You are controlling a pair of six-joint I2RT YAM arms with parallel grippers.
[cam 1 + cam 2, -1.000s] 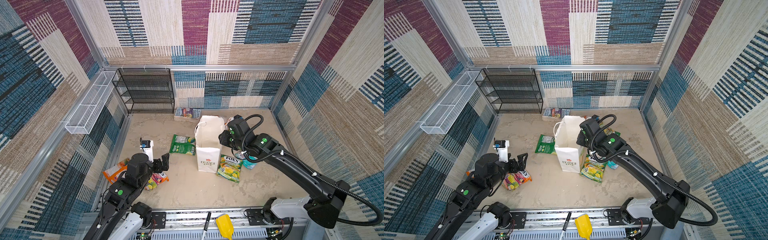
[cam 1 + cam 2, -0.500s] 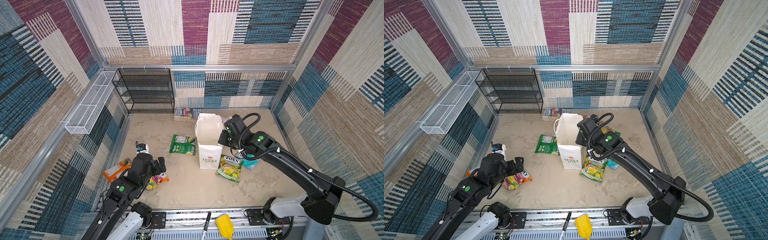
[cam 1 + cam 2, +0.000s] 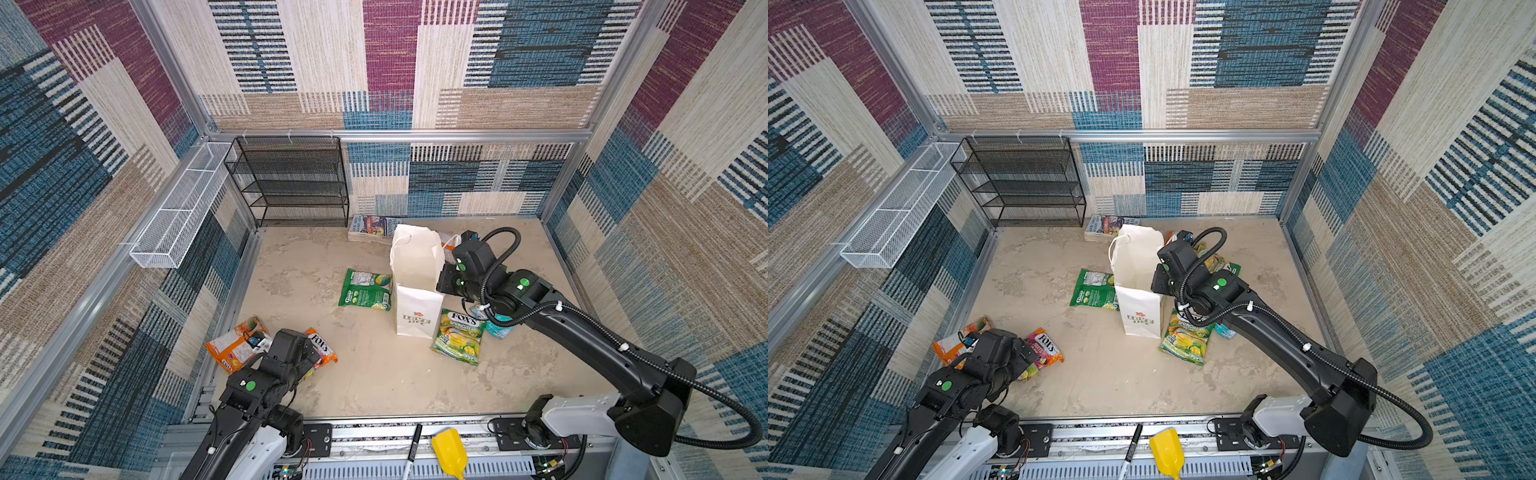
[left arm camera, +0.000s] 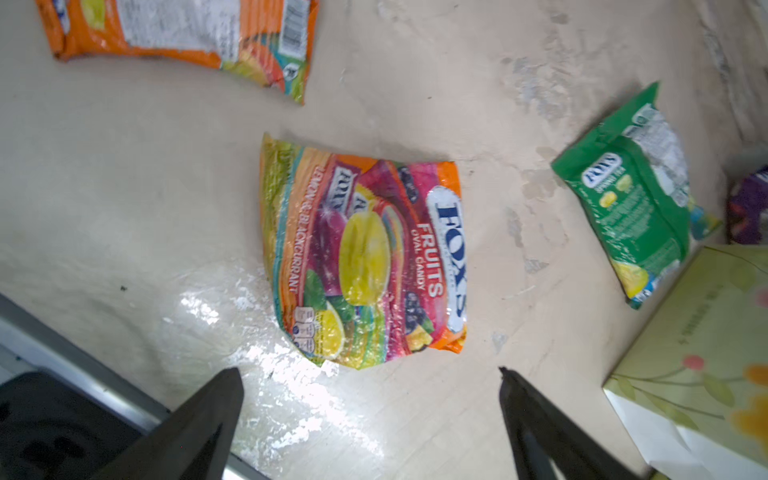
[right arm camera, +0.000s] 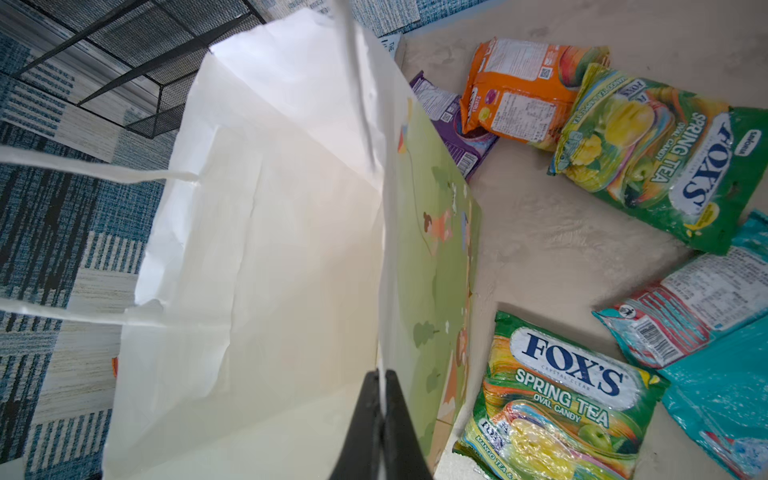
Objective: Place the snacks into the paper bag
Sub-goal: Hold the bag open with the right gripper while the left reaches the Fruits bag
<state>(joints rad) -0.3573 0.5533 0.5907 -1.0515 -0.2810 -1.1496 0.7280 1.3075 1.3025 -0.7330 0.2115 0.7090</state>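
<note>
The right gripper [image 5: 380, 376] is pressed shut on the right rim of the bag [image 3: 415, 266], pinching the paper wall so the mouth gapes. The bag stands upright in the middle of the floor [image 3: 374, 382]; what the right wrist view shows of its inside is bare white paper, so nothing looks packed yet.

The left gripper [image 4: 368, 370] hangs with jaws spread wide over the fruits packet [image 4: 365, 257] at the near left, not touching it; an orange packet [image 4: 178, 29] lies near it, further left. A green packet [image 3: 365, 289] lies just left of the bag; a Spring Tea packet [image 3: 459, 336] and a teal packet [image 3: 498, 330] lie at its near right.

The step in hand looks like bracing the bag while the first pick is lined up. Next, I judge, the left gripper must drop onto the fruits packet, close across its slippery film, lift it, and carry it right to the open mouth.
</note>
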